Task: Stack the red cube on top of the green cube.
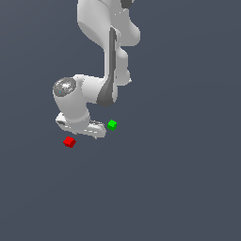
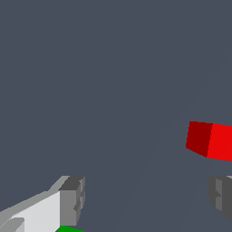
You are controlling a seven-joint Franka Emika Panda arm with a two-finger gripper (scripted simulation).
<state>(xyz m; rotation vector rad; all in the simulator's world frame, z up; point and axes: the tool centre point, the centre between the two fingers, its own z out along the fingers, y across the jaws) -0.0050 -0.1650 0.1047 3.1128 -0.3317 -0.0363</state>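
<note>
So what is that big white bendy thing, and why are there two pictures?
The white thing is a robot arm. Its tip has a gripper, like two pinching fingers. One picture is from a camera off to the side. The other is from a camera on the arm's wrist, looking past the two grey fingers. On the dark grey floor lie a red cube and a green cube, apart from each other. The fingers are spread open and hold nothing. The red cube is not between them yet.

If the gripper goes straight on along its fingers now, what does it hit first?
Likely just the bare floor. The gap between the open fingers is empty; the red cube sits off to one side of that line and the green cube to the other. Depth is unclear.
</note>
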